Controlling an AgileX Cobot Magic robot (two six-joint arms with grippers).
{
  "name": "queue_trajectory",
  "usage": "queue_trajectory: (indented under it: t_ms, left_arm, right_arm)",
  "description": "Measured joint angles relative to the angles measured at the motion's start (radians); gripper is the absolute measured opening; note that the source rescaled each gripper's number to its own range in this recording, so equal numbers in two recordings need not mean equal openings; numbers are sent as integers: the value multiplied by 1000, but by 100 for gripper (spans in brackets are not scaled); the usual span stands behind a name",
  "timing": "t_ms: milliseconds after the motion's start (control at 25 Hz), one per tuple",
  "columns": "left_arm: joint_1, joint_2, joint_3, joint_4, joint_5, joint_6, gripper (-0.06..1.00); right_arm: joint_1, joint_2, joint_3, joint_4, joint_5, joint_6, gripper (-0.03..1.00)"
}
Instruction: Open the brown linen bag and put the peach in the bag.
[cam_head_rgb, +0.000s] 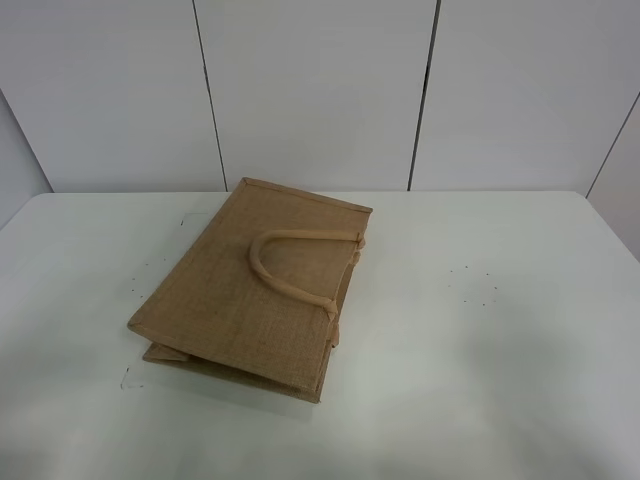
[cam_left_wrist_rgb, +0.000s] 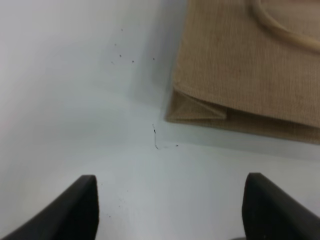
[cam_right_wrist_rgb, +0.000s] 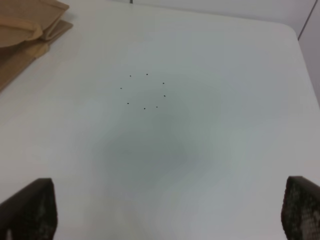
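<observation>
Your left pincer (cam_left_wrist_rgb: 170, 210) and right pincer (cam_right_wrist_rgb: 167, 215) both hang spread wide over bare tabletop (cam_head_rgb: 500, 330), pinching nothing. Further off, left of center in the high view, the brown linen bag (cam_head_rgb: 240, 290) lies flat, its handle (cam_head_rgb: 285, 262) resting on top.

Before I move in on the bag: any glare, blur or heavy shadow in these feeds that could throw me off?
Exterior high view: soft even light, no glare, the brown linen bag sharp, faint shadow under its near edge. Left wrist view: slightly soft, left gripper fingertips dark and blurred. Right wrist view: a broad dim shadow on the table, right gripper fingertips blurred.
</observation>
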Motion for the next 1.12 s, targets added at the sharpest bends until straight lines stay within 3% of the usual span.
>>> queue_trajectory:
  t_ms: [1120]
  left_arm:
    - [0, 0, 0, 19, 0, -26, 83]
  right_arm:
    - [0, 0, 0, 3, 0, 0, 100]
